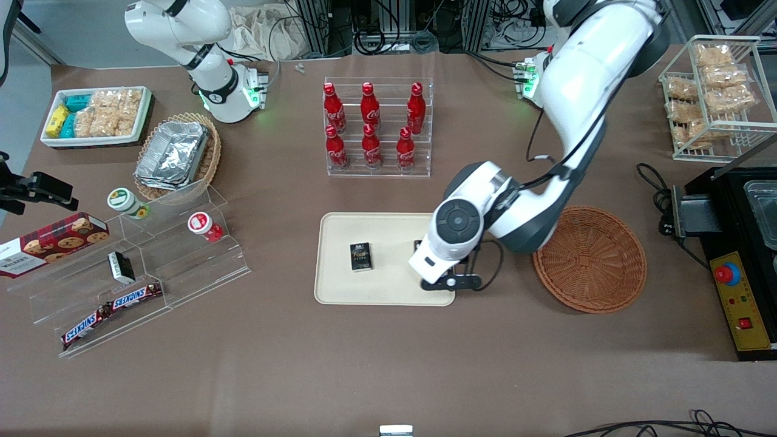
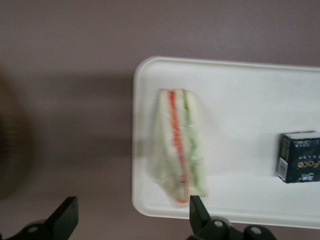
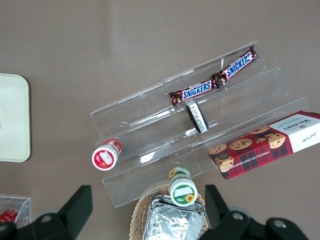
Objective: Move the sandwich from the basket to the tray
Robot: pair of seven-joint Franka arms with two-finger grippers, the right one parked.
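The sandwich [image 2: 179, 147] lies on the tray [image 2: 240, 90], close to the tray's short rim on the working arm's side and nearer that end than the small dark box [image 2: 299, 156] that shares the tray. It is a triangular wedge of pale bread, apparently in clear wrap, showing an orange-red stripe and a green stripe of filling running along its length. The jaws [image 2: 131, 215] hover above it, spread wide and holding nothing; one finger tip [image 2: 197, 209] appears just beside the sandwich's pointed end, the other finger [image 2: 66, 216] over the bare table [image 2: 75, 60]. In the front view the working arm's wrist covers the sandwich, and the jaws [image 1: 450, 280] sit over the tray's [image 1: 340, 291] corner nearest the camera on the working arm's side.

The small dark box [image 1: 360, 256] rests flat near the tray's middle. The round reddish-brown basket [image 1: 590, 260] stands on the table just beside the tray, toward the working arm's end, with nothing visible in it.

Farther from the camera than the tray, a clear rack [image 1: 378, 130] holds six red bottles in two rows. Toward the parked arm's end, an oval wicker basket [image 1: 209, 155] holds stacked foil containers [image 1: 173, 153], and a white bin [image 1: 97, 141] holds snack packets. A white wire rack [image 1: 719, 97] at the working arm's end carries bagged snacks
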